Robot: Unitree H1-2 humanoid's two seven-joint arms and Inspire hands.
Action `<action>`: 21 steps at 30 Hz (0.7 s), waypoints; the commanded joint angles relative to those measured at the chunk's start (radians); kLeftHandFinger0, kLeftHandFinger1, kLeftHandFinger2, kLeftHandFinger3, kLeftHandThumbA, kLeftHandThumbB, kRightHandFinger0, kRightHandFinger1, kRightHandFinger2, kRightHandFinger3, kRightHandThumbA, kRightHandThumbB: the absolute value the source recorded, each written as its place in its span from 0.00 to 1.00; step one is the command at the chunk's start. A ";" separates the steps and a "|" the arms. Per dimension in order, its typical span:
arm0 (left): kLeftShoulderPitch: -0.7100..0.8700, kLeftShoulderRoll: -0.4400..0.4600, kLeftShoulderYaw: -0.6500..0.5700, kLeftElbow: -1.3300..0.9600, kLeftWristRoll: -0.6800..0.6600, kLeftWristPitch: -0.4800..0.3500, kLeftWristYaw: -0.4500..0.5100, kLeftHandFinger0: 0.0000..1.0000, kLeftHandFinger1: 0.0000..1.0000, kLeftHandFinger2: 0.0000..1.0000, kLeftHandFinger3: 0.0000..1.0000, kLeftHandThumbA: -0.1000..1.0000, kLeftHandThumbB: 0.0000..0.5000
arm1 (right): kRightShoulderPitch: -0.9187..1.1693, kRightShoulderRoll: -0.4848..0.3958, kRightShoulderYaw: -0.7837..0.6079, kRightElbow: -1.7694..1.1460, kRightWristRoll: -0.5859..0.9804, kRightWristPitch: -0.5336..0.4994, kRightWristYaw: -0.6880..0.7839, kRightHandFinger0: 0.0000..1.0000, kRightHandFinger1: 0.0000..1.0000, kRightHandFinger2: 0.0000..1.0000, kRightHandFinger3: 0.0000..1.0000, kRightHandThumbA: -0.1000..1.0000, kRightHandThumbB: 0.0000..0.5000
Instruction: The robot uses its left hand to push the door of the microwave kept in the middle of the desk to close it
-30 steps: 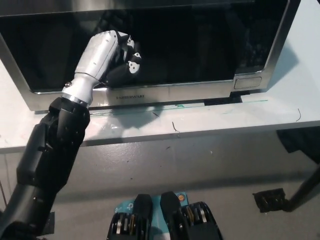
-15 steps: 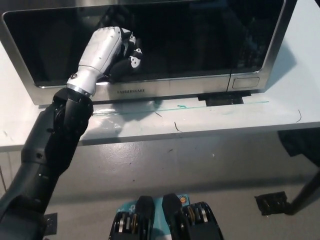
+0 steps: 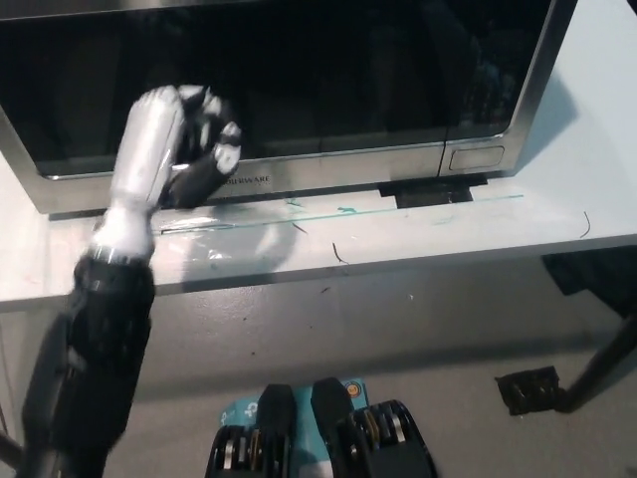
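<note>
The steel microwave [image 3: 478, 157] stands on the white desk, its dark glass door [image 3: 299, 80] lying flush with the front and control panel. My white left hand [image 3: 174, 149] is blurred in front of the door's lower left part, over the bottom trim, with fingers curled in and nothing held. I cannot tell whether it still touches the door. My right hand does not show.
The white desk [image 3: 418, 234] has its front edge just below the microwave, with green marks near it. Grey floor lies below. A thin black leg [image 3: 602, 373] and a black foot plate [image 3: 532, 390] sit at the lower right.
My left hand has slid left and down along the door's lower edge. The whole picture has also shifted, so the camera moved.
</note>
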 commanded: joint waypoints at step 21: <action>0.516 -0.170 0.264 0.086 -0.290 0.067 0.057 0.00 0.00 0.07 0.31 0.00 0.08 | -0.028 -0.030 0.007 0.006 -0.004 -0.037 -0.021 0.32 0.34 0.39 0.49 0.00 0.37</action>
